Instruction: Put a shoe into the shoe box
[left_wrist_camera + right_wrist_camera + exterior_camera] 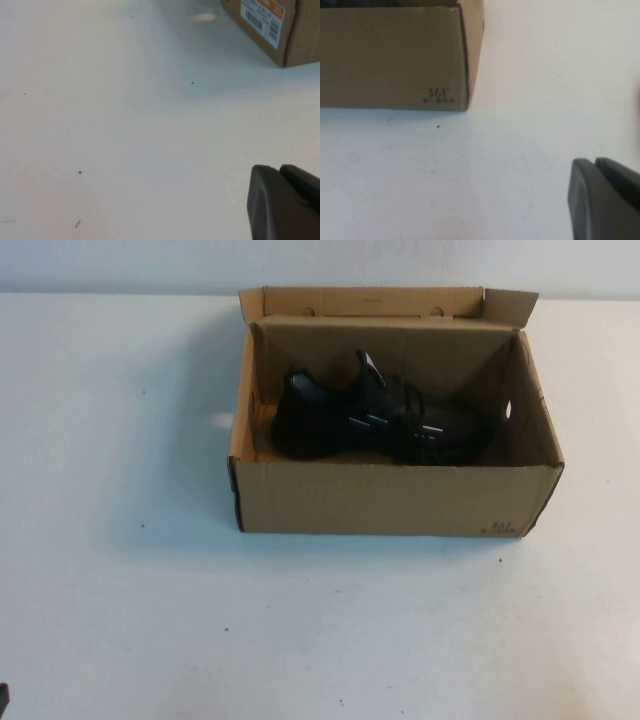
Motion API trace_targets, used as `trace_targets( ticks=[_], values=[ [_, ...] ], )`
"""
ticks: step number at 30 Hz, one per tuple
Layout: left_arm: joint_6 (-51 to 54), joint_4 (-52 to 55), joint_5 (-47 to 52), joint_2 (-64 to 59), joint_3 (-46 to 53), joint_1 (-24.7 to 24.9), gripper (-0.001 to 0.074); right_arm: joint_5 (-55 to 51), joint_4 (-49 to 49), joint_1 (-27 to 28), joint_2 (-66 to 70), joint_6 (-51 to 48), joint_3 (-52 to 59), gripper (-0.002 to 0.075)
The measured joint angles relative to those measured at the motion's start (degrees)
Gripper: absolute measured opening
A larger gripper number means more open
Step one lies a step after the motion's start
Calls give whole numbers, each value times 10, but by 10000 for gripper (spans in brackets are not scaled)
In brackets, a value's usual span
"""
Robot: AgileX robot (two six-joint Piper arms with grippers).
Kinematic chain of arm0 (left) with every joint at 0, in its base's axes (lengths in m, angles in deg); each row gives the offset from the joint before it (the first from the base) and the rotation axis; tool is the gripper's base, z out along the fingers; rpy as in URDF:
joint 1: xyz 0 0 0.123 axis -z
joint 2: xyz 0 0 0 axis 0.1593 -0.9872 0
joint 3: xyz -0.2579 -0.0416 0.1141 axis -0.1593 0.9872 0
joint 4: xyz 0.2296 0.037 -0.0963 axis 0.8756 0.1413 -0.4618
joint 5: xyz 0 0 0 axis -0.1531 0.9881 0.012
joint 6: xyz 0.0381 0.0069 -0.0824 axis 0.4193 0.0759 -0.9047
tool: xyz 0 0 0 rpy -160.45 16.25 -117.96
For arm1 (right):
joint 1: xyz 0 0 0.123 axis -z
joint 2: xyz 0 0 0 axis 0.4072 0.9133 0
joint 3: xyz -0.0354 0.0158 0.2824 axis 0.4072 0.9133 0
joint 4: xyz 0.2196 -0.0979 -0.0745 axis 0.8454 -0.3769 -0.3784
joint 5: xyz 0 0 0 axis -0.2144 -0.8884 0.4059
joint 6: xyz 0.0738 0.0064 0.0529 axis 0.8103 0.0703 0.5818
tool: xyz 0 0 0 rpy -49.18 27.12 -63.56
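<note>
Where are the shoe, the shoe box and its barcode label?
shoe (pixel 385 420), high view, dark mesh upper.
shoe box (pixel 390 498), high view, near outer wall.
barcode label (pixel 262 19), left wrist view, white sticker on the box's side.

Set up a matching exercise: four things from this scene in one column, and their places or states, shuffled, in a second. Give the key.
Things
1. shoe
2. shoe box
3. left gripper
4. white barcode label

Places or states
A. on the outside of a box wall, seen in the left wrist view
B. lies inside the box
C. stands open on the table, flaps up
D. low over bare table, away from the box

Pairs: 1-B, 2-C, 3-D, 4-A

The right gripper likewise sits over bare table near the box's printed corner.
</note>
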Motion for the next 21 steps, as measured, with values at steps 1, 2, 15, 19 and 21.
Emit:
trace_targets(
  ticks=[1, 2, 15, 19, 21],
  values=[
    [0, 0, 0, 0, 0, 0, -1, -2, 20, 0, 0, -25, 0, -16],
    [0, 0, 0, 0, 0, 0, -1, -4, 39, 0, 0, -49, 0, -16],
    [0, 0, 0, 0, 0, 0, -1, -29, 79, 0, 0, -90, 0, -16],
    [0, 0, 0, 0, 0, 0, -1, -30, 79, 0, 0, -90, 0, -16],
    [0, 0, 0, 0, 0, 0, -1, -30, 80, 0, 0, -90, 0, -16]
  ],
)
